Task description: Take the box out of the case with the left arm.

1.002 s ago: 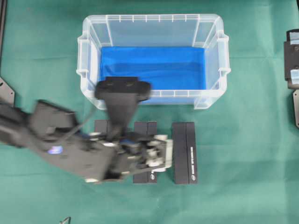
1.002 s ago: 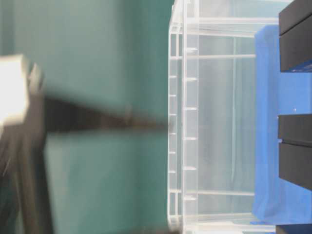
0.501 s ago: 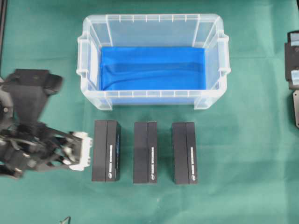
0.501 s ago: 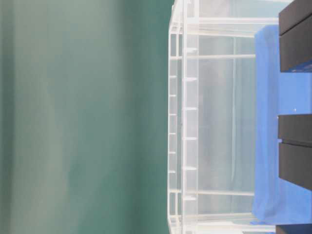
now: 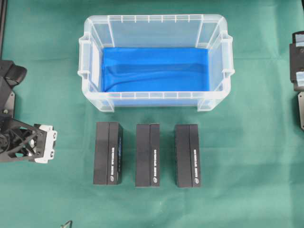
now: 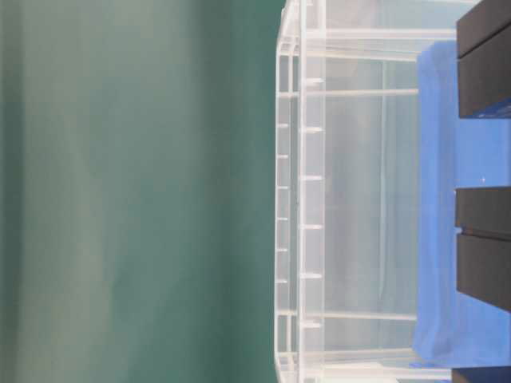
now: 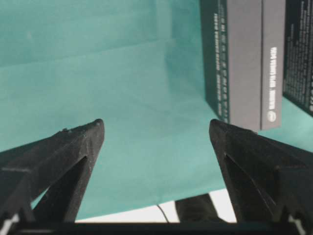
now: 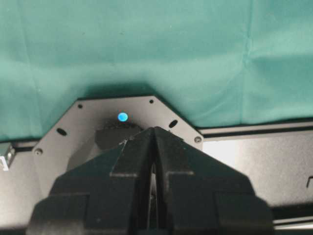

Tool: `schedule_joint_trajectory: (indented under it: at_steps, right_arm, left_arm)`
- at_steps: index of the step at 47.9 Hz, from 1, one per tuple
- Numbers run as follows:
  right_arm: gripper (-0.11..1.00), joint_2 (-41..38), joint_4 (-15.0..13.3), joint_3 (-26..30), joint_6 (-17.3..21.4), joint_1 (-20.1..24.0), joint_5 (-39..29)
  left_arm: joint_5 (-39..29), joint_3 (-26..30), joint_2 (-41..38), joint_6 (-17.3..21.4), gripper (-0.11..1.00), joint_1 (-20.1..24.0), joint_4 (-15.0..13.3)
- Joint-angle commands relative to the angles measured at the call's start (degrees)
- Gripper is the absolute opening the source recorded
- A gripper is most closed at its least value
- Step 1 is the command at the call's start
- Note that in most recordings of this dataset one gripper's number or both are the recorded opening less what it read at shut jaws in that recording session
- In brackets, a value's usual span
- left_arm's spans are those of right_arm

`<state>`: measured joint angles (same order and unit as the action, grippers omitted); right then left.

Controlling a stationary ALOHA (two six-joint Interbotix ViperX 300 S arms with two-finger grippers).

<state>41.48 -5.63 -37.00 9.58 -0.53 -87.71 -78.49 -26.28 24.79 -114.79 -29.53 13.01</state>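
Note:
The clear case point(image 5: 95, 61) stands at the back of the green cloth, and inside it I see only its blue lining point(image 5: 154, 69). Three black boxes lie side by side in front of it: left point(image 5: 108, 153), middle point(image 5: 147, 155), right point(image 5: 187, 155). My left gripper point(image 5: 51, 144) sits at the far left edge, well apart from the left box, open and empty. In the left wrist view its fingers point(image 7: 73, 147) spread wide over bare cloth, with the left box point(image 7: 242, 63) ahead on the right. My right gripper point(image 8: 154, 131) is shut and empty.
The right arm point(image 5: 297, 61) rests at the right edge of the overhead view, over a black metal plate point(image 8: 73, 132). In the table-level view the case wall point(image 6: 307, 191) fills the middle, with boxes point(image 6: 483, 247) at the right edge. The cloth's front edge point(image 7: 146, 213) lies close below the left gripper.
The left arm has swung from over the left and middle boxes out to the left edge, its gripper staying open. All three boxes and the case stay put.

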Motion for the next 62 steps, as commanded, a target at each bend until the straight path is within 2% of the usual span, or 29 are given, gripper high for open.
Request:
schedule_joint_trajectory:
  at_steps: [1, 10, 16, 21, 30, 46, 55, 62]
  right_arm:
    - [0.02, 0.09, 0.00, 0.62, 0.00, -0.09, -0.09]
    - [0.02, 0.09, 0.00, 0.62, 0.00, -0.09, -0.09]
    - [0.02, 0.09, 0.00, 0.62, 0.00, -0.09, -0.09]
    - [0.02, 0.09, 0.00, 0.62, 0.00, -0.09, -0.18]
    - [0.02, 0.09, -0.09, 0.53, 0.00, -0.09, -0.18]
    - [0.02, 0.09, 0.00, 0.62, 0.00, -0.09, -0.09]
    - [0.02, 0.09, -0.09, 0.62, 0.00, -0.09, -0.09]
    - [0.02, 0.09, 0.00, 0.62, 0.00, -0.09, -0.09]
  left_arm:
    - [0.09, 0.26, 1.32, 0.09, 0.88, -0.26, 0.35]
    - [-0.35, -1.05, 3.08, 0.62, 0.88, 1.67, 0.53]
    - [-0.35, -2.90, 5.89, 1.58, 0.88, 5.27, 0.62]
    - [-0.35, -4.39, 8.70, 4.04, 0.88, 8.79, 0.62]
    - [-0.35, -6.15, 12.57, 13.01, 0.88, 18.11, 0.62]
    - [0.53, -5.98, 13.01, 29.36, 0.88, 33.66, 0.35]
    - [2.02, -5.80, 13.01, 36.04, 0.88, 40.52, 0.09]
    - [2.81, -5.71, 13.01, 37.97, 0.88, 43.07, 0.09]
